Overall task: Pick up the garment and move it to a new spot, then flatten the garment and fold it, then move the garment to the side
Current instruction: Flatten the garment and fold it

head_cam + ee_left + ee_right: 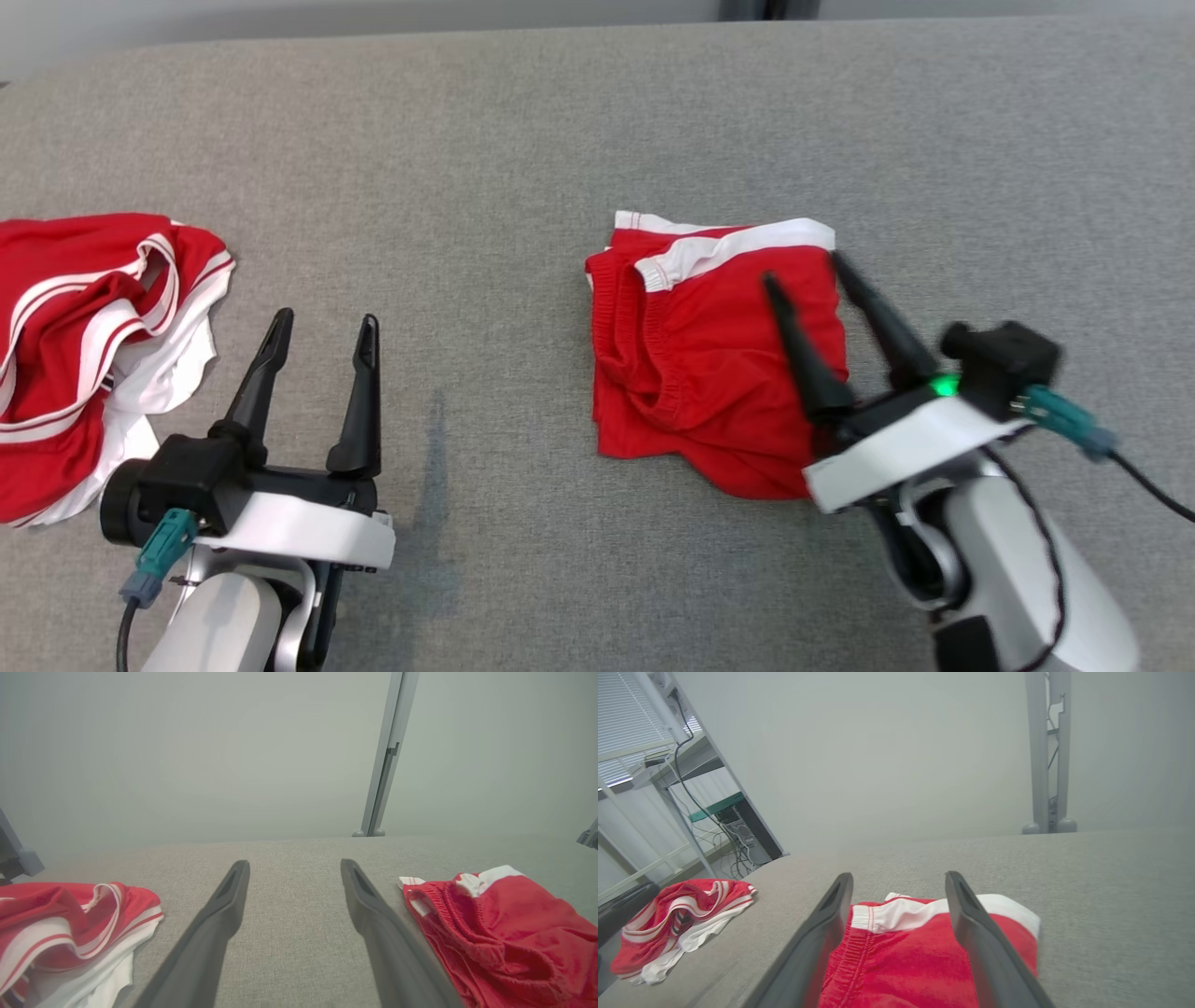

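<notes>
Garment [709, 373]: red shorts with white trim, folded compact and flat on the grey surface [523, 168]. Flatten and fold look done; I'd say the side move is what's left. Nearest, left of the garment and well apart: left gripper [327, 317], jaws fully spread, holding nothing, parked clear. Right gripper [801, 266] sits over the garment's right half, fingers wide apart, gripping nothing; cloth contact unclear. Not a good spot to regrasp that edge. Further left of the garment: crumpled red-white pile [84, 327]. Nothing acts as a container; both lie straight on the surface. Beyond the garment: metal post [385, 756].
</notes>
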### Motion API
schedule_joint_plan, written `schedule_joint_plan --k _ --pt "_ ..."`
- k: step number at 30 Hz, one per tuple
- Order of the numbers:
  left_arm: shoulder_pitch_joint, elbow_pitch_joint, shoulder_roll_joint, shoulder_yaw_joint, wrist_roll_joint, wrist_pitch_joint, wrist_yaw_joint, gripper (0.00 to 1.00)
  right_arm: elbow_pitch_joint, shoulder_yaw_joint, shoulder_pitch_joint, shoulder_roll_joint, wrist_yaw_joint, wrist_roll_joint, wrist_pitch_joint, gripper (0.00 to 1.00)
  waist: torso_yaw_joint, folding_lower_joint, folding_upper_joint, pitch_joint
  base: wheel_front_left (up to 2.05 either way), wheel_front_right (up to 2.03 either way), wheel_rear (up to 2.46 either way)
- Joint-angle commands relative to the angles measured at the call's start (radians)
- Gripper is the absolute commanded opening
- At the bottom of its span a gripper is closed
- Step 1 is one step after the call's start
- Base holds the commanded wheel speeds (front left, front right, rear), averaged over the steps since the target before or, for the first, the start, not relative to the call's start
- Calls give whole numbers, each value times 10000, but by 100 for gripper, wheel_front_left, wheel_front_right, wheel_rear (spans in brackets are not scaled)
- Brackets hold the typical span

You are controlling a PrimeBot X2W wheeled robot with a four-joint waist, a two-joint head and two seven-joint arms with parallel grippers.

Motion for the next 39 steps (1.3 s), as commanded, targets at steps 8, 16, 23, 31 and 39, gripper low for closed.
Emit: schedule_joint_plan --k 8,16,23,31,39 --pt "419 -124 259 356 -121 -13 258 100 -1659 -2708 1539 -363 -1 -1621 420 100 -372 0 0 -576 0 0 0" --pt "985 -308 514 457 -230 186 425 100 -2901 -3725 2724 -478 -1 -2295 1121 100 -519 0 0 -1267 0 0 0" --pt "1570 -548 677 372 -304 525 568 100 -3322 -3828 3503 -476 -3 -2305 1481 100 -541 0 0 -2010 0 0 0" --pt "2117 -780 852 415 -462 795 636 100 -3528 -3969 4169 -522 -3 -2209 1659 100 -525 0 0 -2748 0 0 0" --pt "2525 -1013 1155 599 -565 928 754 100 -3853 -4150 4852 -524 -3 -2212 1940 100 -467 0 0 -3253 0 0 0"
